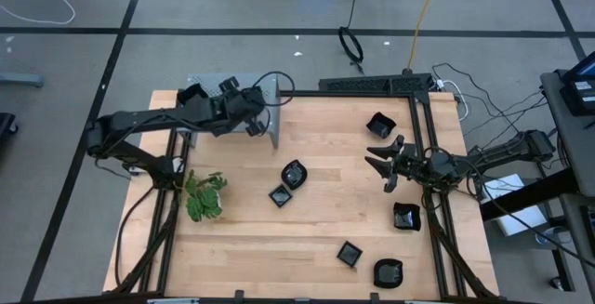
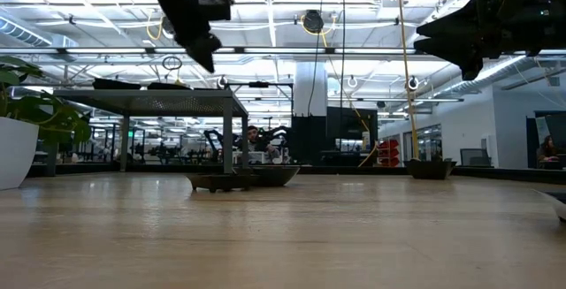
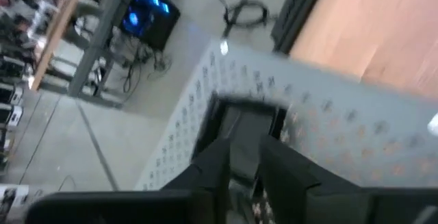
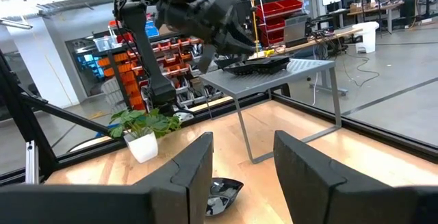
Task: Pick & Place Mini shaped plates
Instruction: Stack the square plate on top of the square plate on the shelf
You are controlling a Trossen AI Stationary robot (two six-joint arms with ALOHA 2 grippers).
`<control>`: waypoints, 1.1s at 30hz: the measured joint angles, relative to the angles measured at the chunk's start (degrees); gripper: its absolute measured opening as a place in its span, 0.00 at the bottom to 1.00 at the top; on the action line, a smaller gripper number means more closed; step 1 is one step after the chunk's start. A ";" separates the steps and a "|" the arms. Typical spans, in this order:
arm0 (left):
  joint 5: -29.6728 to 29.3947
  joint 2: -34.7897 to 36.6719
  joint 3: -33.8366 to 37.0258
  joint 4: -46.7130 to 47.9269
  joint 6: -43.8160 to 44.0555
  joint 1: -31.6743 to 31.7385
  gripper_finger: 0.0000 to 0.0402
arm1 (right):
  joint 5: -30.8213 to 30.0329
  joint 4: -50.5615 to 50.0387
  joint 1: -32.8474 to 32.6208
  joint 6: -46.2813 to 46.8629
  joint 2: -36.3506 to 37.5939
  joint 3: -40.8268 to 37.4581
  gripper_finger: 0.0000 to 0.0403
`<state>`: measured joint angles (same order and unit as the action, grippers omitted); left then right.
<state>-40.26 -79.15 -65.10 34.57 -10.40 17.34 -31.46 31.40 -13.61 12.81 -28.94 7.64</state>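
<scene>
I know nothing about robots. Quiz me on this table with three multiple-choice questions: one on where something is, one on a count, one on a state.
1. Where does the green leafy potted plant stand?
A. Near the left arm's edge of the wooden table
B. Beside the right arm
C. On the grey shelf

2. How many small glossy black dishes lie on the bare tabletop in the overhead view?
A. Two
B. Six
C. Twelve

3. What state is the right gripper in?
A. Shut on a dish
B. Shut on the plant
C. Open and empty

Answers:
1. A: the overhead view shows the plant at the table's left edge, below the left arm.
2. B: six dark dishes are scattered on the wood.
3. C: its wrist view shows two spread fingers with nothing between them.
</scene>
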 joint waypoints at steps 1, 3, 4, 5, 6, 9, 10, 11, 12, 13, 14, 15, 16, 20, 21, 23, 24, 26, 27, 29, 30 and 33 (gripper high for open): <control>-0.05 0.14 -0.09 -1.19 0.01 -0.53 0.24 | 0.01 0.02 -0.01 -0.01 -0.01 0.00 0.35; 0.28 1.11 0.06 -1.72 -0.02 -1.45 0.28 | 0.00 -0.01 0.01 -0.01 0.00 0.00 0.35; 0.28 1.48 0.09 -2.53 -0.01 -2.12 0.30 | 0.00 -0.13 0.00 -0.01 0.01 0.00 0.35; 0.25 1.70 -0.04 -4.72 0.28 -2.93 0.32 | 0.00 -0.16 0.01 -0.01 0.01 0.00 0.35; 0.41 1.89 -0.19 -6.32 0.84 -3.61 0.33 | 0.00 -0.04 0.00 0.01 0.00 0.00 0.35; 2.06 2.42 0.07 -7.79 4.13 -5.85 0.36 | 0.00 -0.33 -0.01 0.00 0.01 0.00 0.35; 2.88 2.45 -0.02 -8.84 5.52 -6.65 0.37 | 0.00 -0.33 -0.01 0.01 0.01 0.00 0.35; 3.65 2.49 -0.07 -8.84 6.82 -7.42 0.37 | 0.00 -0.28 0.01 -0.01 -0.01 0.00 0.35; 4.95 2.51 -0.04 -8.37 8.27 -8.29 0.38 | 0.00 -0.40 0.01 -0.01 -0.01 0.00 0.35; 6.26 2.42 -0.04 -8.34 9.90 -9.14 0.38 | 0.00 -0.38 0.01 0.00 -0.01 0.00 0.35; 7.41 2.06 -0.04 -8.49 11.58 -10.07 0.38 | 0.03 -0.36 0.01 -0.01 -0.01 0.00 0.35; 8.45 1.64 -0.04 -8.47 13.23 -11.19 0.38 | 0.29 -0.38 0.00 0.00 0.01 0.00 0.35; 9.00 1.27 -0.04 -8.22 14.98 -12.36 0.38 | 1.64 -0.37 0.02 -0.01 0.01 0.00 0.35; 7.86 -0.88 -0.04 -6.40 22.74 -16.73 0.38 | 14.00 -0.38 -0.01 -0.16 0.01 0.00 0.35; 7.59 -1.44 -0.02 -5.65 25.03 -17.56 0.38 | 16.70 -0.41 -0.01 -0.16 -0.01 0.00 0.35; 7.72 -2.54 -0.02 -5.27 30.15 -18.95 0.38 | 20.97 -0.84 0.01 -0.19 -0.10 0.00 0.35; 8.38 -2.96 -0.02 -4.48 32.53 -19.63 0.38 | 22.58 -0.88 -0.01 -0.19 -0.14 -0.02 0.35; 10.92 -3.93 -0.02 -3.46 37.14 -20.96 0.38 | 24.20 -0.80 0.01 -0.18 -0.12 -0.02 0.35; 12.75 -4.60 -0.04 -3.40 39.18 -21.51 0.38 | 24.27 -0.77 -0.01 -0.19 -0.12 -0.02 0.35; 16.38 -5.74 -0.01 -1.74 42.68 -22.75 0.38 | 24.00 -0.85 0.01 -0.19 -0.12 -0.02 0.35; 18.11 -6.69 0.00 -1.21 44.39 -23.37 0.38 | 24.01 -0.87 0.01 -0.19 -0.12 -0.02 0.35; 22.54 -9.38 0.00 -0.09 49.05 -25.57 0.38 | 24.04 -0.86 0.01 -0.19 -0.11 -0.02 0.35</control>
<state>-17.72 -88.52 -65.10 34.47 38.65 -8.22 -7.42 30.55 -13.61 12.62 -29.05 7.62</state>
